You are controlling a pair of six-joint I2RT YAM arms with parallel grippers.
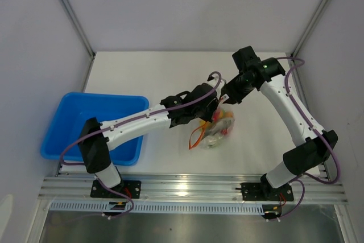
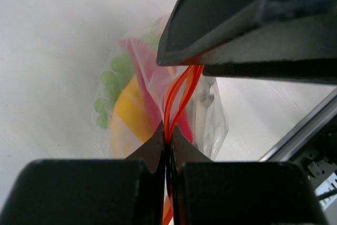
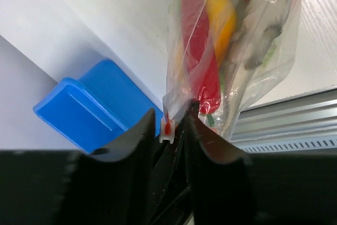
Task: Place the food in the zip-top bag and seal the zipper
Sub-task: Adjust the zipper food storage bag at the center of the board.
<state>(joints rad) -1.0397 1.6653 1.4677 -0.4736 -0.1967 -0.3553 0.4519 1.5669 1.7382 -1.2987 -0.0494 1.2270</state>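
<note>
Pinching the zipper [image 2: 178,96], left jaws are closed; right jaws, slightly parted, perhaps straddle its end.

zip-top bag [image 1: 219,134]: clear, glossy, crinkled plastic film
zipper [image 2: 179,93]: smooth red plastic strip
tray [image 1: 96,119]: blue plastic, smooth, slight sheen
tabletop [image 1: 159,72]: white, matt
jaws: black, matt
rail [image 1: 187,186]: ribbed bare metal

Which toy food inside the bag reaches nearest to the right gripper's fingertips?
The long red chili; its lower end comes down to the right gripper, while the yellow piece lies farther off.
</note>
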